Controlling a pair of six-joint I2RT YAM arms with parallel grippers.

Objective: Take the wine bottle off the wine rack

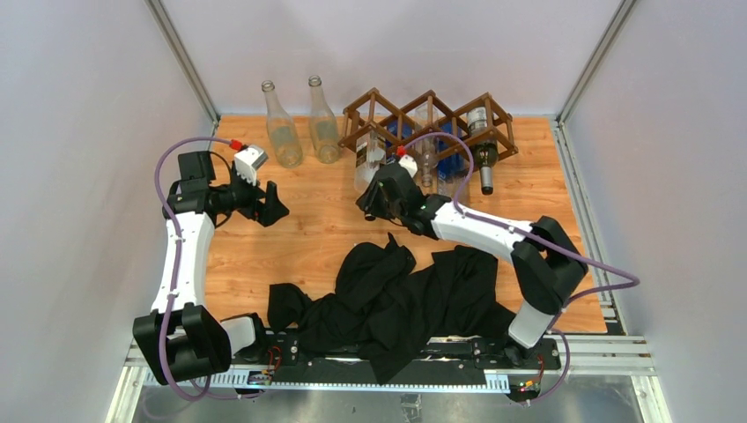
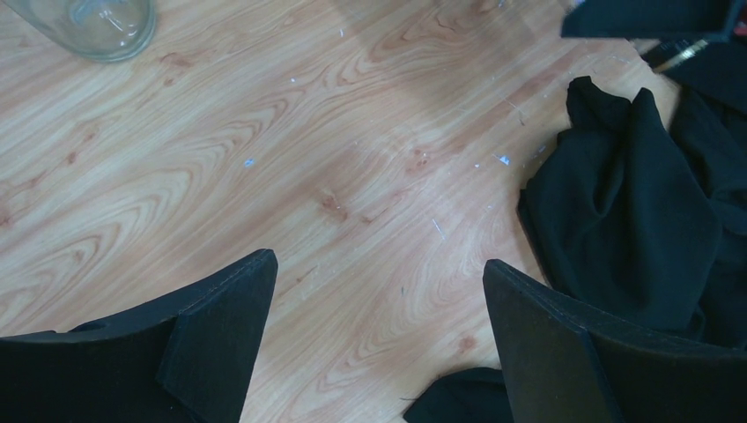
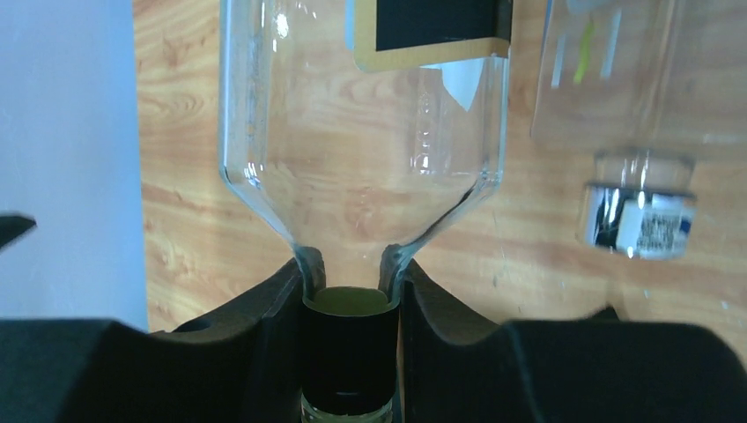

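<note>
The dark brown lattice wine rack [image 1: 429, 119] stands at the back of the wooden table. A clear wine bottle [image 1: 368, 159] with a black-and-gold label pokes neck-first out of the rack's left cell. My right gripper [image 1: 374, 198] is shut on its neck. In the right wrist view both fingers press the black-capped neck below the clear bottle's [image 3: 361, 132] shoulder, with the right gripper [image 3: 351, 326] centred on it. My left gripper [image 1: 273, 207] hovers open at the left, away from the rack. The left wrist view shows mostly bare wood between the left gripper's [image 2: 379, 291] fingers.
Two empty clear bottles [image 1: 282, 132] [image 1: 323, 128] stand upright left of the rack. A second clear bottle [image 1: 429, 163] and a dark bottle [image 1: 483, 154] lie in other cells, necks forward. A crumpled black cloth [image 1: 396, 295] covers the near middle of the table.
</note>
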